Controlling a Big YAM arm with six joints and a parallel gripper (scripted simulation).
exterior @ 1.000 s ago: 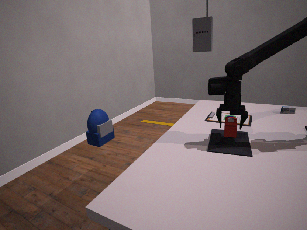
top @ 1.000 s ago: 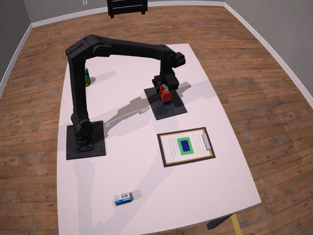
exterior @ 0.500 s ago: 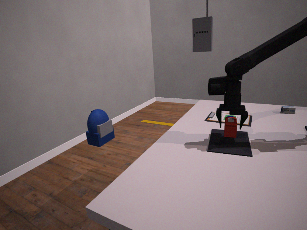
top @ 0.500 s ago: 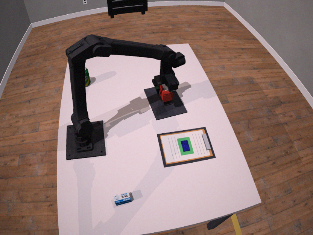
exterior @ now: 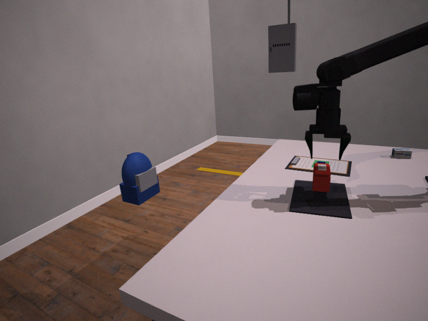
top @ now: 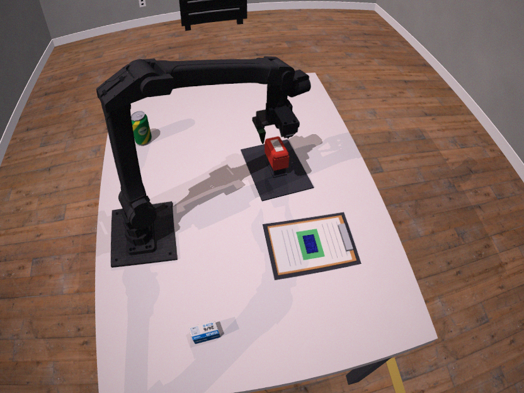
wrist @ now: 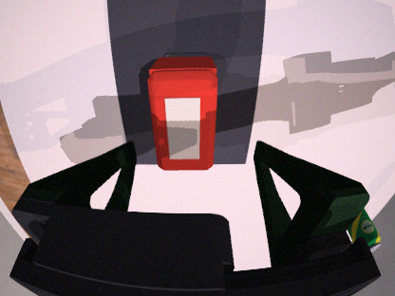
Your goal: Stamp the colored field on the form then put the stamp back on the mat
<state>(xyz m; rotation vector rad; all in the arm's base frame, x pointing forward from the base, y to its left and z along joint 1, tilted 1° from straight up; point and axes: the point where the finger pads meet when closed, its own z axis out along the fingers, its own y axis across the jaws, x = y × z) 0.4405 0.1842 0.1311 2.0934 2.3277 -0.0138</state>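
- Bright, even light from above.
- The arm's gray shadow falls on the tabletop (top: 237, 296) under and beside the gripper (exterior: 326, 157).
- Wrist view bends at the edges.
- No glare; pictures slightly soft.

Red stamp (top: 277, 153) on a dark grey mat (top: 296, 181) — green field (top: 310, 244) with a blue centre, white form (top: 291, 247).
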